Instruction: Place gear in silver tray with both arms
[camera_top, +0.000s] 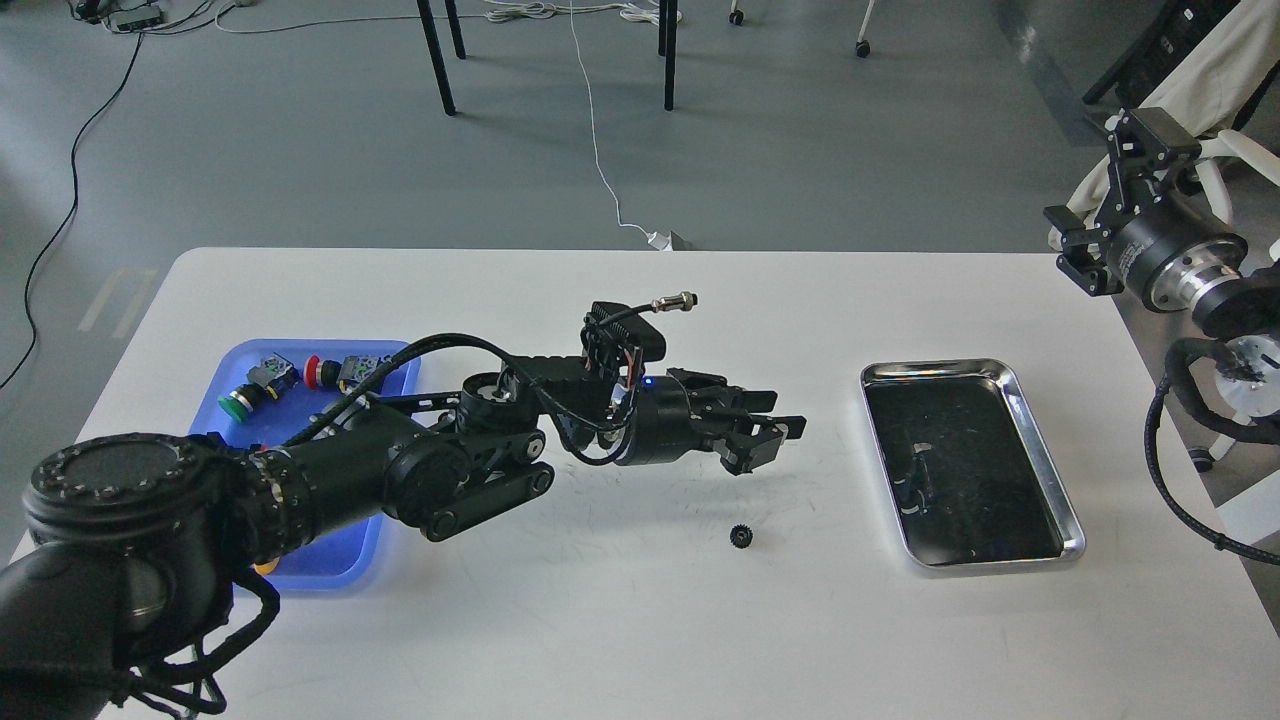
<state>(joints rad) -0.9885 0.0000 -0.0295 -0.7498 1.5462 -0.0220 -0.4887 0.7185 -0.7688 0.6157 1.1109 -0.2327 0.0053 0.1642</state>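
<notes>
A small black gear (741, 537) lies loose on the white table, below and slightly left of my left gripper's tips. My left gripper (772, 442) hovers above the table with its fingers apart and nothing between them. The silver tray (935, 370) sits to the right of the gear, its dark bottom bare. My right gripper (1105, 185) hangs high past the table's far right corner, well away from the tray, its two fingers spread and holding nothing.
A blue plastic tray (228, 368) at the left holds push-button switches with green and red caps, partly hidden by my left arm. A cable plug (672, 300) sticks out above my left wrist. Chair legs and cables stand on the floor beyond the table.
</notes>
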